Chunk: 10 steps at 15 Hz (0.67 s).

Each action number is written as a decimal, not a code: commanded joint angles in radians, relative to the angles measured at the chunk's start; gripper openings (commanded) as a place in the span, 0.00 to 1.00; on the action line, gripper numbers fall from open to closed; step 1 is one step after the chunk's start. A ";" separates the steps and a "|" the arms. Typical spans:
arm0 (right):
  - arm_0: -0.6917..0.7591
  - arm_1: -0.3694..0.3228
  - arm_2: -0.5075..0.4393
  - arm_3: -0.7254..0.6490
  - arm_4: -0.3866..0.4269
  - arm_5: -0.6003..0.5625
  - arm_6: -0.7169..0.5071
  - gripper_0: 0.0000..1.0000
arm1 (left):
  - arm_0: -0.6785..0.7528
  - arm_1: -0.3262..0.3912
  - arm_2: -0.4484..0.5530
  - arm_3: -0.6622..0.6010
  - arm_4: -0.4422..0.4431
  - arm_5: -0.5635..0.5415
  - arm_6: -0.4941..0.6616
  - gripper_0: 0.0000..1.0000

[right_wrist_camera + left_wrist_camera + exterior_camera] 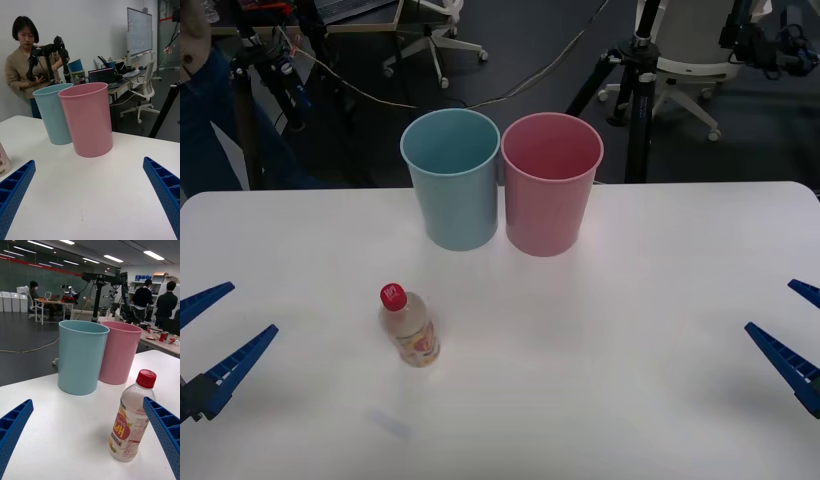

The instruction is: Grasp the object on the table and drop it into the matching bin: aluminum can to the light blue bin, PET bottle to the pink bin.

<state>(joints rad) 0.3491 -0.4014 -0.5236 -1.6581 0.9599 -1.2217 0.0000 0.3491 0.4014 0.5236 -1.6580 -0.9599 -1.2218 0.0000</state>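
A small clear PET bottle (409, 327) with a red cap and a yellow, orange and white label stands upright on the white table (600, 330), left of centre. In the left wrist view the bottle (129, 418) stands close by. Behind it, side by side at the table's far middle, stand the light blue bin (451, 178) and the pink bin (551, 182). My left gripper (208, 340) hovers open at the left edge, a good way left of the bottle. At the right edge my right gripper (792, 336) is open too, holding nothing.
The two bins (87, 117) touch or nearly touch each other. Beyond the table's far edge are tripods (635, 90), cables and office chairs (685, 60) on a dark floor. Open tabletop lies between the bottle and the bins.
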 commanded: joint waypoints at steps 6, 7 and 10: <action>0.000 0.000 0.000 0.000 0.000 0.000 0.000 1.00 | 0.057 -0.021 0.041 0.007 0.001 0.010 -0.011 1.00; 0.000 0.000 0.000 0.000 0.000 0.000 0.000 1.00 | 0.061 -0.021 0.038 0.007 -0.017 0.008 -0.026 1.00; 0.000 0.000 0.000 0.000 0.000 0.000 0.000 1.00 | 0.061 -0.021 0.015 0.009 -0.054 0.015 -0.127 1.00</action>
<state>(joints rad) 0.3490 -0.4016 -0.5237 -1.6583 0.9602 -1.2217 0.0000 0.4095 0.3795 0.5509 -1.6504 -0.9981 -1.2106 -0.0964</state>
